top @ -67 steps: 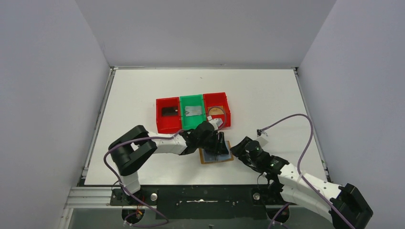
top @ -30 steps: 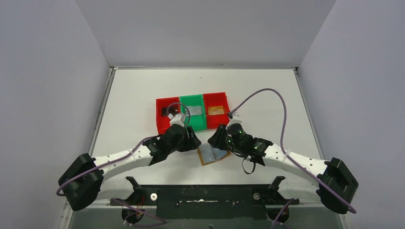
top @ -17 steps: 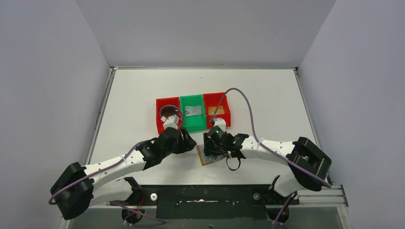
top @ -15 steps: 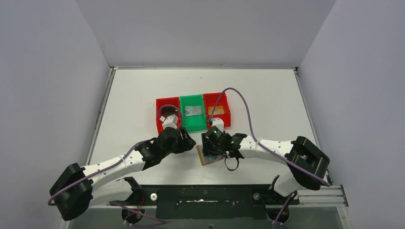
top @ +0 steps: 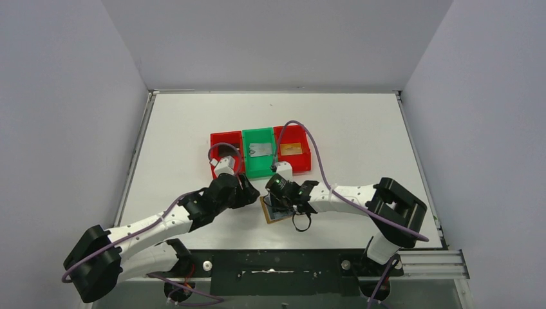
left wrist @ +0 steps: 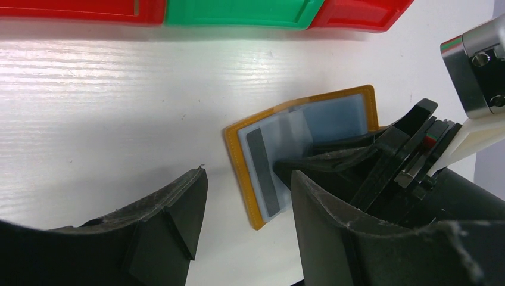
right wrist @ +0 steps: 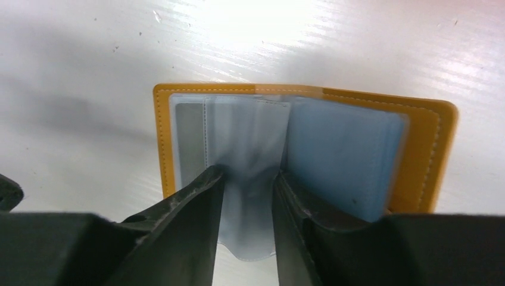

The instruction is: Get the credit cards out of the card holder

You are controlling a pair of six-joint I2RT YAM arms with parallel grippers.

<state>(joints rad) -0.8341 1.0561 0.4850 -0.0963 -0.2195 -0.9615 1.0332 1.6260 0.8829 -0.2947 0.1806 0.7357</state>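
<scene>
Right claw (right wrist: pixel 248 179), apart, is straddling a holder (right wrist: pixel 429 155) sleeve (right wrist: pixel 247 131); left claw (left wrist: pixel 247 179), apart, is hovering at 9 o'clock; next probably calling for pinching the grey card (right wrist: pixel 189 143).

Card holder (right wrist: pixel 333 149) lies open and flat, near centre: tan rim, pale blue-grey sleeves facing up. Silver-grey card (top: pixel 259 149) flat in green bin (top: pixel 258 131); orange-brown card (top: pixel 291 149) flat in right red bin (top: pixel 299 165).

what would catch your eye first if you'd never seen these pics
The bright row of red and green bins at mid-table stands out first, with a silver-grey card in the green one and an orange-brown card in the right red one. Nearer the arms, the tan card holder lies open, the right gripper straddling a pale sleeve, the left gripper open beside it.
</scene>
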